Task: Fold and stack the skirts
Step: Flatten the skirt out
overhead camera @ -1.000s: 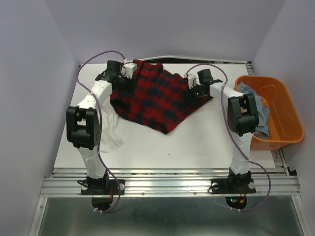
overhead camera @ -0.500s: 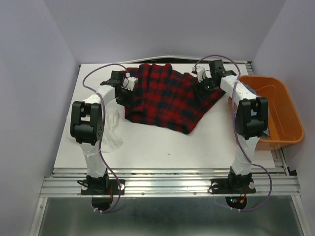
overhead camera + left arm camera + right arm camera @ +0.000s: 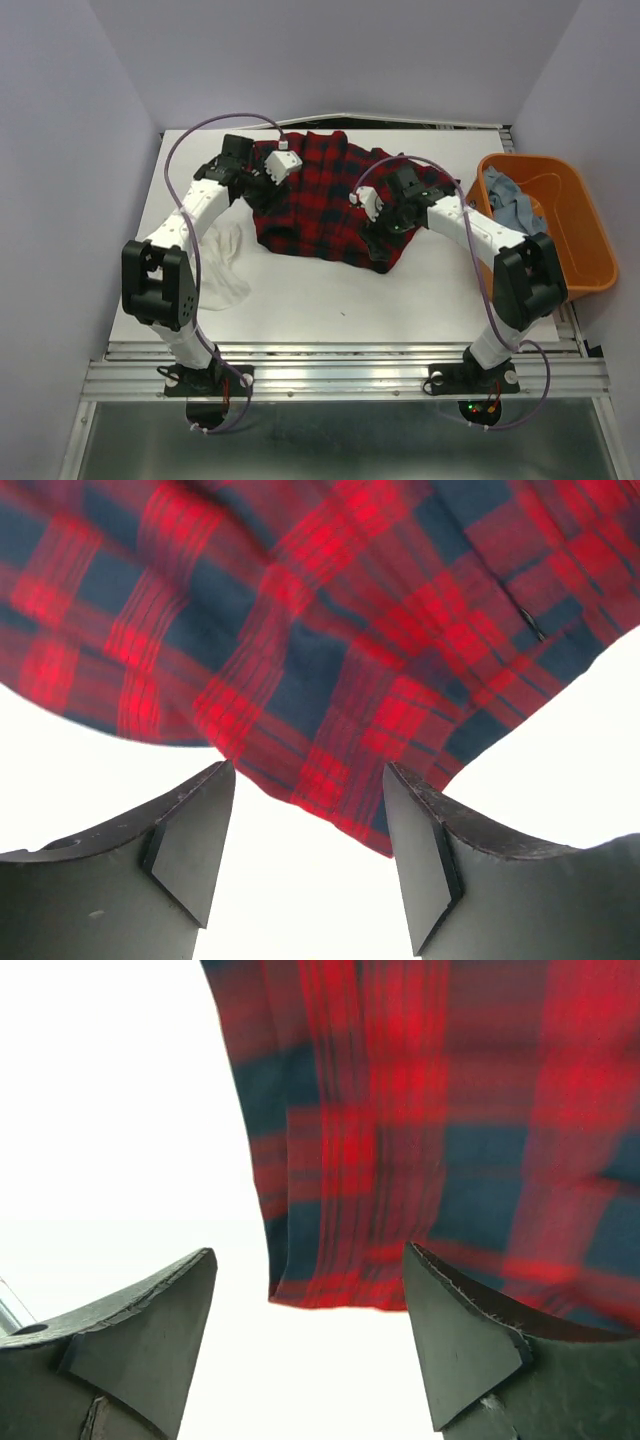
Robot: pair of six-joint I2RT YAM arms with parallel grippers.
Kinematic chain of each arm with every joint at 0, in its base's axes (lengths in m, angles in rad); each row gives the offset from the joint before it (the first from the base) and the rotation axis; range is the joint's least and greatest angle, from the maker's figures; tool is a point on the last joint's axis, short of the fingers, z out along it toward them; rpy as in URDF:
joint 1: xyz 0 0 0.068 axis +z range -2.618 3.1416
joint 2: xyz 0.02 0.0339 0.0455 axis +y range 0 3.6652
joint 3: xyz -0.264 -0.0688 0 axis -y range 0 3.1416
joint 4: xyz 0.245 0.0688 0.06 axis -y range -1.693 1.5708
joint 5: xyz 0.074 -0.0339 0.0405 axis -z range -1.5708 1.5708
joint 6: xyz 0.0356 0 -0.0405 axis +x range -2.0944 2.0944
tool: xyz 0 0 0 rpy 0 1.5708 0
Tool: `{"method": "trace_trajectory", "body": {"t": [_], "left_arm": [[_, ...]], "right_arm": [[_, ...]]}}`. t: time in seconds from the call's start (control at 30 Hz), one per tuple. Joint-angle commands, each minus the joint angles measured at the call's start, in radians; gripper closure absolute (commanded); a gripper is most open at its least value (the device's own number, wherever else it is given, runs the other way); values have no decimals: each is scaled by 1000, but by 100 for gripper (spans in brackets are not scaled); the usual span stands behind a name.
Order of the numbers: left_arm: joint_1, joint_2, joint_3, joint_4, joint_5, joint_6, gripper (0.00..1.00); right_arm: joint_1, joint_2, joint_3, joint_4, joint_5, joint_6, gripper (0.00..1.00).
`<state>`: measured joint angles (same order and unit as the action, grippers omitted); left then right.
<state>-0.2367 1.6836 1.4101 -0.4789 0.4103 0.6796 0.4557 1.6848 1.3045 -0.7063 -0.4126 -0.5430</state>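
1. Desk (image 3: 400, 290) from above: the plaid skirt (image 3: 330, 200) lies spread but rumpled at the far middle. It is a soft woven cloth in red and dark checks with a wavy near hem. The left claw (image 3: 268, 178) hovers at its left edge, the right claw (image 3: 378, 222) at its near right corner. The white skirt (image 3: 225, 265), thin and crumpled, lies beside the left arm. The pale blue denim skirt (image 3: 508, 200) sits bunched in the orange plastic tub (image 3: 570, 270) on the right.
2. Left wrist view: the dark, wedge-shaped fingers (image 3: 190, 850) stand wide apart with nothing between them. The plaid hem lies in loose folds just beyond, on the bare white desk.
3. Right wrist view: this claw (image 3: 310, 1350) is wide too and grips nothing. A flat, slightly blurred corner of the plaid lies just ahead of the gap.
4. Judgement: the step in hand looks like laying out the plaid for its first fold. Next, each claw needs to pinch an edge low against the desk. Both must then carry it across evenly, or the floppy cloth will bunch.
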Motion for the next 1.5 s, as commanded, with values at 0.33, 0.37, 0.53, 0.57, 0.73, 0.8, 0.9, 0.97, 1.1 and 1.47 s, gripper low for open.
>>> {"method": "trace_trajectory", "body": {"t": [0.33,0.37,0.53,0.57,0.73,0.8,0.9,0.97,1.1,1.47], "left_arm": [[-122,-5,-203,154,-182,227,27],[-130,-2,-212,155,-185,236,27],[-142,8,-249,192,-229,271,30],[-142,10,-256,200,-238,273,32],[-141,15,-257,237,-272,265,63],[-133,2,-249,237,-262,253,78],[-112,-16,-232,218,-232,248,100],[-89,-25,-220,211,-214,238,100],[-9,-59,-189,184,-131,242,100],[40,-130,-303,155,-36,357,100]], "right_arm": [[54,0,-166,258,232,1,26],[54,1,-169,264,238,6,30],[54,-19,-180,278,242,3,52],[54,-22,-182,278,242,2,55],[54,-28,-183,271,256,-18,81],[54,-34,-177,268,264,-18,95],[54,-62,-171,260,281,-18,99],[54,-97,-169,260,296,-24,99],[44,-186,-186,251,302,-47,99],[44,-309,-438,244,164,-224,99]]}}
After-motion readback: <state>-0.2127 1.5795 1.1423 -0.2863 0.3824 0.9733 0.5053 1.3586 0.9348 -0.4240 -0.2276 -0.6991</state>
